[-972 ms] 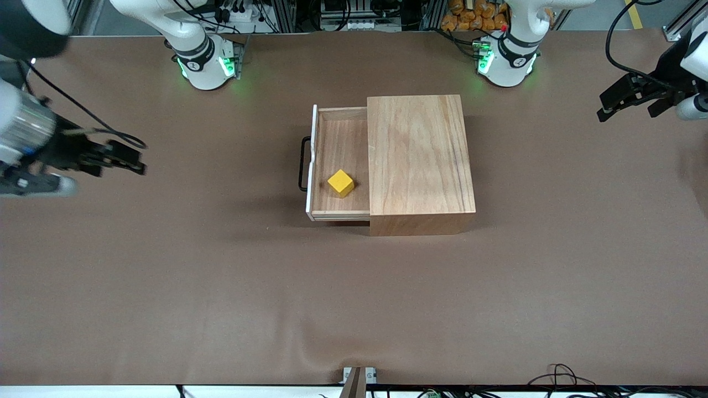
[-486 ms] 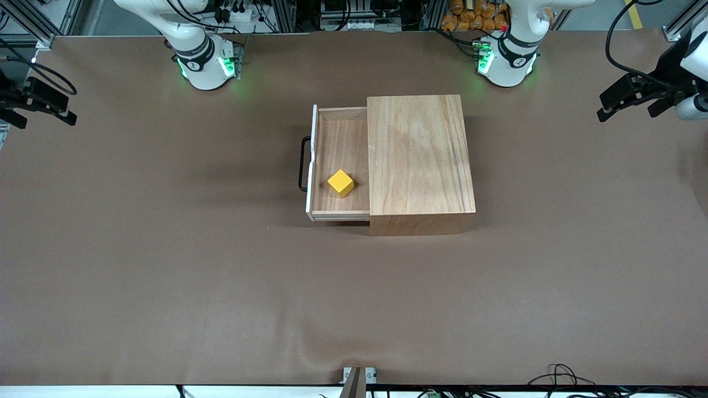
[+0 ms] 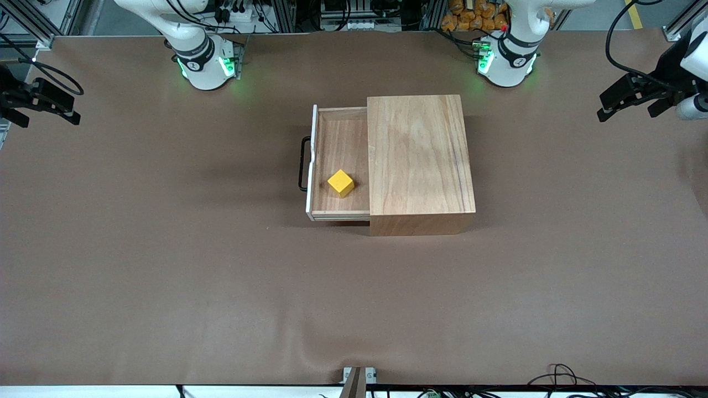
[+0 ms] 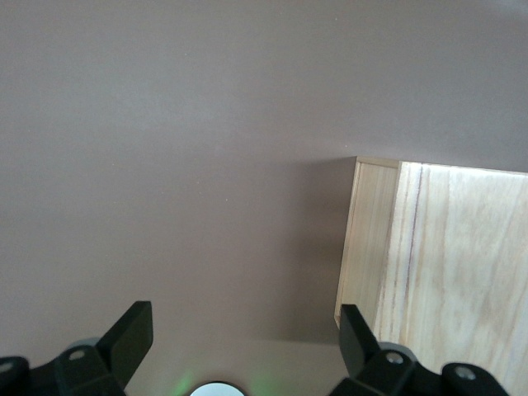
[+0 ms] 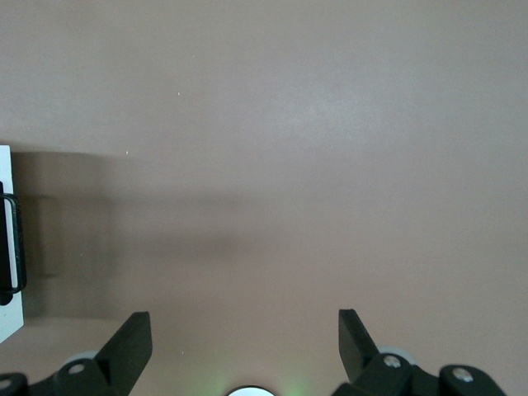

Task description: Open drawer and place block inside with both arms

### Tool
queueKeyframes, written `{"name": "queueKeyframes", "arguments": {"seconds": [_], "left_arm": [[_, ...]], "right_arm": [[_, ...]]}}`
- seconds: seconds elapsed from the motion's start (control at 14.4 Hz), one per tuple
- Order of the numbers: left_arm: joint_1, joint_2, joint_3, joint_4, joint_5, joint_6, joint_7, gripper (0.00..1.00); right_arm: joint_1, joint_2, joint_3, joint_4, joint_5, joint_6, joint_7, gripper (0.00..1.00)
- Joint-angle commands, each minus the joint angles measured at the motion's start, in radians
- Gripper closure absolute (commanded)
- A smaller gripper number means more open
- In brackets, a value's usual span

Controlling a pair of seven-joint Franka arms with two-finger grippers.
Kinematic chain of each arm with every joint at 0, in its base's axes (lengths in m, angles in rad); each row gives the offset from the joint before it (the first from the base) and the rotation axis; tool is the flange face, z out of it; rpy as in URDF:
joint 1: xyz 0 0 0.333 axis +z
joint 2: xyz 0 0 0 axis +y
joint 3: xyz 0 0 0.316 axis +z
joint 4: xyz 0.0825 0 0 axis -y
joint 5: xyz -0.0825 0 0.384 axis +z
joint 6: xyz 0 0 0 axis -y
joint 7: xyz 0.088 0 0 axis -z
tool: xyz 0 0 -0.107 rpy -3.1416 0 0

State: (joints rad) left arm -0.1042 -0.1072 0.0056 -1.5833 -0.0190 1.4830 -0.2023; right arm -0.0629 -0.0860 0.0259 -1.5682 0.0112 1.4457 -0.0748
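Note:
The drawer (image 3: 337, 160) is pulled out of the light-wood box (image 3: 419, 155) toward the right arm's end of the table, its white front panel and black wire handle (image 3: 303, 164) showing. The yellow block (image 3: 341, 183) lies inside the drawer, in the corner nearer the front camera. My right gripper (image 3: 71, 114) hangs open and empty over the right arm's end of the table; its wrist view shows the drawer's handle (image 5: 10, 247). My left gripper (image 3: 604, 109) hangs open and empty over the left arm's end; its wrist view shows a corner of the box (image 4: 445, 264).
Brown paper (image 3: 221, 287) covers the whole table. The two arm bases (image 3: 206, 63) (image 3: 506, 61) glow green along the edge farthest from the front camera. Cables and a small bracket (image 3: 358, 376) sit at the table's near edge.
The right arm has swung up and away from the drawer toward its own end of the table, then settled. The left arm, drawer and block have not moved.

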Motion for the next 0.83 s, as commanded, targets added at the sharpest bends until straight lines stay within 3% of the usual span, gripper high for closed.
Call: {"name": "queueKeyframes", "arguments": {"seconds": [0.0, 0.56, 0.76], "left_arm": [[0.004, 0.001, -0.003, 0.005, -0.012, 0.006, -0.012, 0.00], [0.006, 0.000, -0.001, 0.019, -0.012, 0.003, 0.003, 0.00], [0.008, 0.000, 0.001, 0.026, -0.012, 0.003, 0.007, 0.00]], "right_arm": [[-0.005, -0.021, 0.011, -0.013, -0.014, 0.006, 0.015, 0.00], [0.009, -0.040, 0.009, -0.013, -0.014, 0.012, 0.013, 0.00], [0.029, -0.044, -0.027, -0.013, -0.014, 0.010, 0.015, 0.00]]}}
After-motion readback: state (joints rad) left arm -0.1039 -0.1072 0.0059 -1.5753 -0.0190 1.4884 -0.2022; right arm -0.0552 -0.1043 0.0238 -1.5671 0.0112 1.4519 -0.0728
